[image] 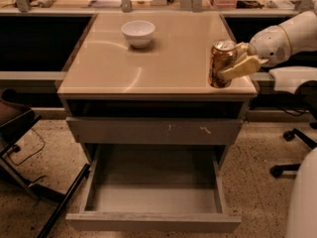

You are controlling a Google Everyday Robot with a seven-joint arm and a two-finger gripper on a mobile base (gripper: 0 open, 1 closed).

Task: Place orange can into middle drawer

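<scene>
You see the gripper [233, 62] at the right front corner of the table [163, 63]. Its pale fingers [240, 67] are closed around the orange can [221, 63], which stands upright near the edge. Below, the middle drawer [153, 185] is pulled out and open. A white bowl [138, 32] sits at the back, well apart from the can.

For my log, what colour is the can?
The can is orange-brown, silver-topped; camera view. The gripper clasps it.

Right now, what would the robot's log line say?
hand: gripping orange can | place: tabletop, front right corner | middle drawer: pulled open, can not in yet
</scene>
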